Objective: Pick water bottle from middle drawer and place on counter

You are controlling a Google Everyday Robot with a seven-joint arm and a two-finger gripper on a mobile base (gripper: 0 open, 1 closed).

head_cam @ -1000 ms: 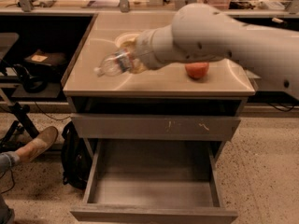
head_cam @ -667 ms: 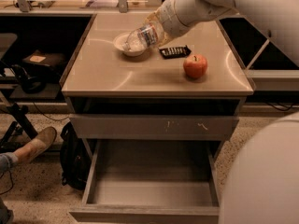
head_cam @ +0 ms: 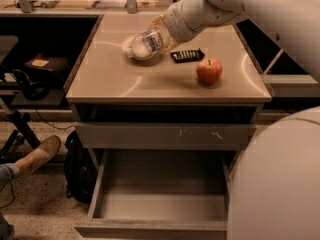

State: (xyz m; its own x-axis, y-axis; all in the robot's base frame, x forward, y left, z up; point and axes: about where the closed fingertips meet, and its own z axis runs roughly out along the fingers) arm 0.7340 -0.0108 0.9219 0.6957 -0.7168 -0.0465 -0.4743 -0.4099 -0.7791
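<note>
Since the earlier frames the arm has swung off the front of the large glossy beige-grey counter (head_cam: 165, 86) toward its rear, uncovering the round red apple (head_cam: 209, 70). The gripper (head_cam: 163, 34) now hangs over the rear left, pinching the small clear plastic water bottle (head_cam: 146, 44), which lies steeply tilted over the small white bowl (head_cam: 129, 49). The wide deep grey metal middle drawer (head_cam: 160, 204) stands open with nothing in it.

To place well, judged from this pose: shift the bottle to bare counter away from bowl, apple and the flat black ridged object (head_cam: 187, 55), right it, lower until its base rests, then release.

No label text is legible.
</note>
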